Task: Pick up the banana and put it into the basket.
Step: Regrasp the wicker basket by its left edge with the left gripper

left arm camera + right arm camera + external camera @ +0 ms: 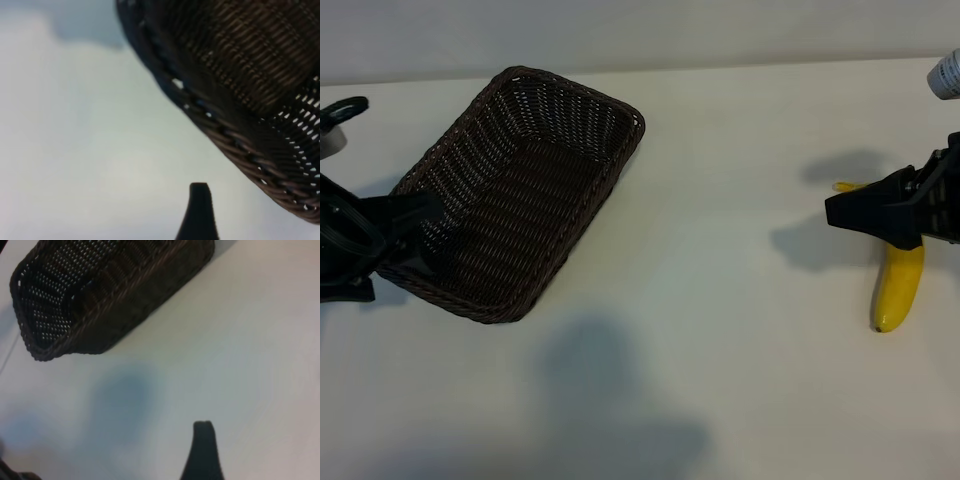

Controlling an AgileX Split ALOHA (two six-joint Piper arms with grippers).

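The banana (899, 288) lies on the white table at the far right, its stem tip (843, 186) poking out behind my right gripper (833, 212). That gripper hangs over the banana's upper half, open and holding nothing. Only one dark finger (202, 450) shows in the right wrist view, where the banana is out of view. The dark brown wicker basket (575, 105) sits at the left with nothing inside. My left gripper (430, 232) is open at the basket's left end. In the left wrist view one finger (199, 212) stands just clear of the basket's woven rim (235, 145).
The white bottle-like object (947, 72) at the far right edge is a part of my right arm. A dark ring-shaped part (340, 120) sits behind the left arm. Bare white table (720, 300) lies between basket and banana, with soft shadows on it.
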